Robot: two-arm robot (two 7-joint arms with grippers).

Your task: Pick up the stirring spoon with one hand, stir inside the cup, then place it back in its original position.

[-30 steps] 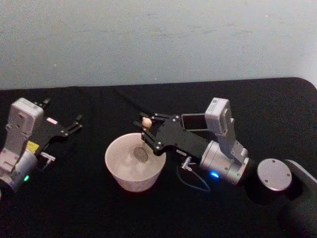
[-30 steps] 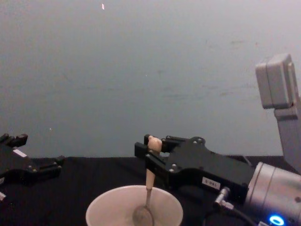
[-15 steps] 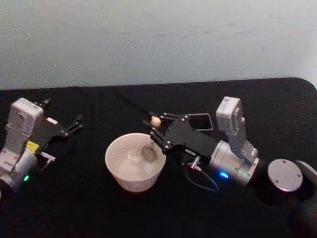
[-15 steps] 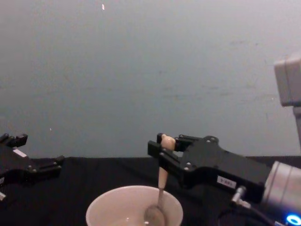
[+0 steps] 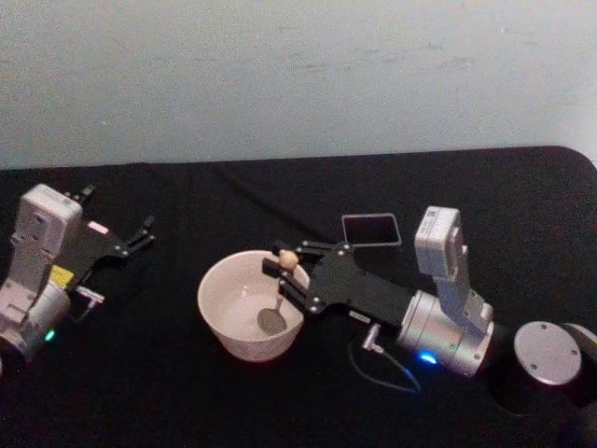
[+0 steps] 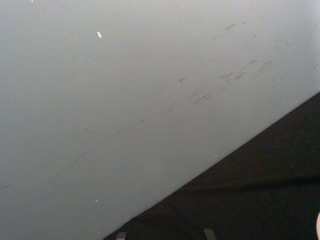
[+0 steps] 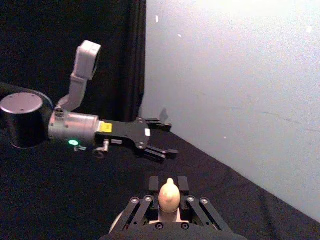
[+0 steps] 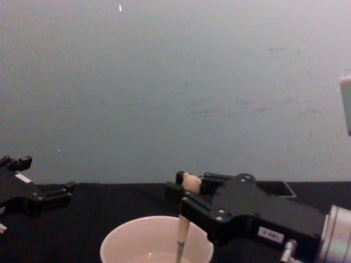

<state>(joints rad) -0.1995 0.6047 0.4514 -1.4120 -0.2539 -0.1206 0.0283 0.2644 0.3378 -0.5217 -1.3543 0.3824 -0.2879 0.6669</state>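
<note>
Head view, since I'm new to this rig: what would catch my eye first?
The right gripper, fingers shut on the stirring spoon, holds its metal bowl inside the cream cup at the middle of the table. The dark grey holder stands just behind that gripper. The left gripper sits parked at the far left, fingers open.
</note>
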